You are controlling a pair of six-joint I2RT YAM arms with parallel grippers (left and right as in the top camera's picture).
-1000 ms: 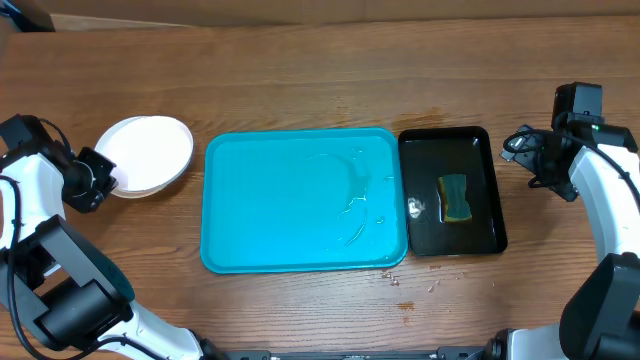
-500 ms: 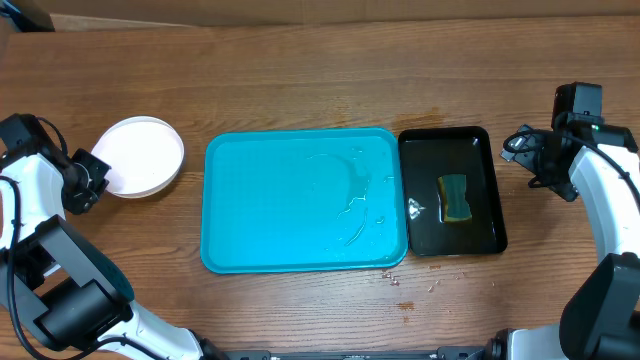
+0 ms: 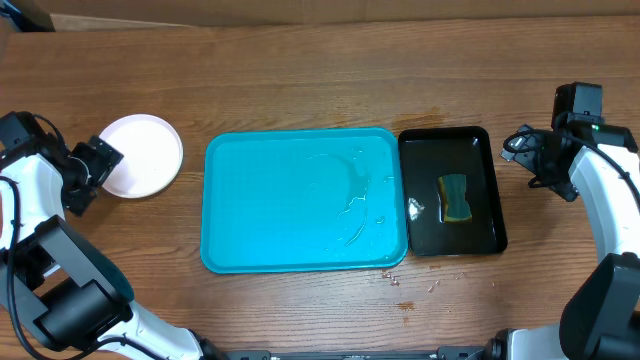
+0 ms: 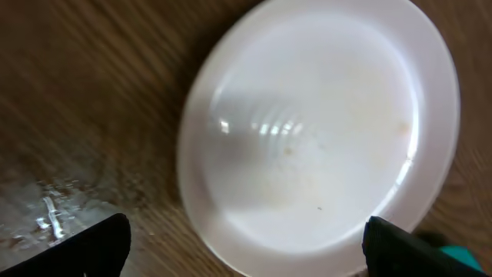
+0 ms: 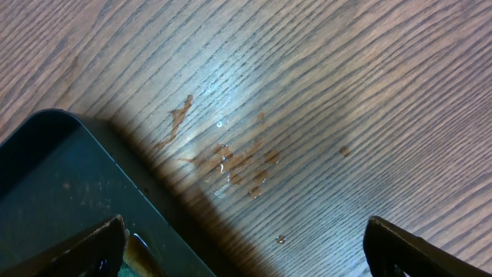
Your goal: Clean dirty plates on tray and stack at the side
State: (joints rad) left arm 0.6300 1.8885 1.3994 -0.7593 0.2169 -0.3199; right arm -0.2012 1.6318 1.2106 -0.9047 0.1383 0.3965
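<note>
One white plate (image 3: 142,156) near turquoise tray (image 3: 300,200)

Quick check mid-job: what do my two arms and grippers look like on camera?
The left arm and right arm have white tubular links with bulky black joints and thin black cables. The left gripper and right gripper are black; wrist views show dark, blunt fingertips.

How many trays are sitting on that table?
2: the turquoise tray in the middle, and the black tray close beside it, holding a sponge. None seems hidden.
</note>
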